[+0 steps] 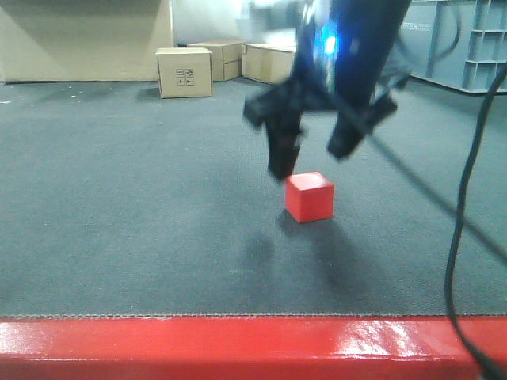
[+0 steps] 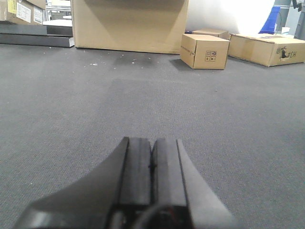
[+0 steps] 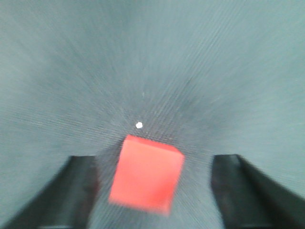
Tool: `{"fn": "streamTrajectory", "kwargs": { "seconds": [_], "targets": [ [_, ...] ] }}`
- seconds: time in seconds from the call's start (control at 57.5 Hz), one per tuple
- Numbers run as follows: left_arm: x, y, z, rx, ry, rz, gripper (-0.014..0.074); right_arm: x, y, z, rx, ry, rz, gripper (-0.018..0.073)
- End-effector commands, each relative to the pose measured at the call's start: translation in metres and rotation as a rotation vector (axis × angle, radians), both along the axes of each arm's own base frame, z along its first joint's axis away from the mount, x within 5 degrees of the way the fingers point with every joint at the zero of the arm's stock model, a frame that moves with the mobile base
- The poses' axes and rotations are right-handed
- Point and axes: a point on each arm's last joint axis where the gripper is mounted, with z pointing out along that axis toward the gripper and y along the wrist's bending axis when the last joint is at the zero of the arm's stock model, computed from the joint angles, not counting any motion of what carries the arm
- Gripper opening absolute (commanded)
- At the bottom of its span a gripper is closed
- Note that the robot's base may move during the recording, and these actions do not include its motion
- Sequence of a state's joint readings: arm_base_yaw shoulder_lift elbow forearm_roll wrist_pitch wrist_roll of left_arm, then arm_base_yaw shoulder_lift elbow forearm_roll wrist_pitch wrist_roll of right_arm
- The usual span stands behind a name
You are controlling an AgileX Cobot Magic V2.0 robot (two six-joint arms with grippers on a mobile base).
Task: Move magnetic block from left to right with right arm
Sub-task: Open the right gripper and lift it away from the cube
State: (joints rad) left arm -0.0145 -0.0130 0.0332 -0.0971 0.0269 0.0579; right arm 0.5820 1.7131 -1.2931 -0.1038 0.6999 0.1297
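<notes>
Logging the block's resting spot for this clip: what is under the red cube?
The red cube sits on the grey carpet, with its shadow beside it. The open right claw hovers above, fingers apart. The cube covers the contact patch itself, so nothing beneath it shows.

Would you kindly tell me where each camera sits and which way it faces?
Front view: low at the red table edge, facing the right arm, open jaws above the magnetic block.
Left wrist: looks forward over shut jaws at cardboard boxes.
Right wrist: looks down between open jaws at the block.
Front and right wrist views share the block; front and left wrist views, the boxes.
</notes>
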Motion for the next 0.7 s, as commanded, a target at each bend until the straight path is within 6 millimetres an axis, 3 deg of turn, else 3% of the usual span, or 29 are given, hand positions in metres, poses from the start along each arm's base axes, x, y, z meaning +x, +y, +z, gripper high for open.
{"fn": "streamTrajectory", "kwargs": {
  "seconds": [0.0,0.226,0.435,0.678],
  "targets": [
    [-0.001,0.001,0.005,-0.012,-0.085,0.009,-0.0126,-0.014,-0.009,0.055,0.105,-0.151,0.002,0.0422],
    [-0.001,0.001,0.005,-0.012,-0.085,0.009,-0.0126,-0.065,-0.040,0.100,0.250,-0.330,0.008,0.0053],
    [-0.001,0.001,0.005,-0.012,-0.085,0.009,-0.0126,-0.119,-0.074,0.105,0.360,-0.493,0.024,0.0058],
    [-0.001,0.001,0.005,-0.012,-0.085,0.009,-0.0126,-0.172,-0.108,0.087,0.458,-0.638,0.038,0.0058]
  ]
}}
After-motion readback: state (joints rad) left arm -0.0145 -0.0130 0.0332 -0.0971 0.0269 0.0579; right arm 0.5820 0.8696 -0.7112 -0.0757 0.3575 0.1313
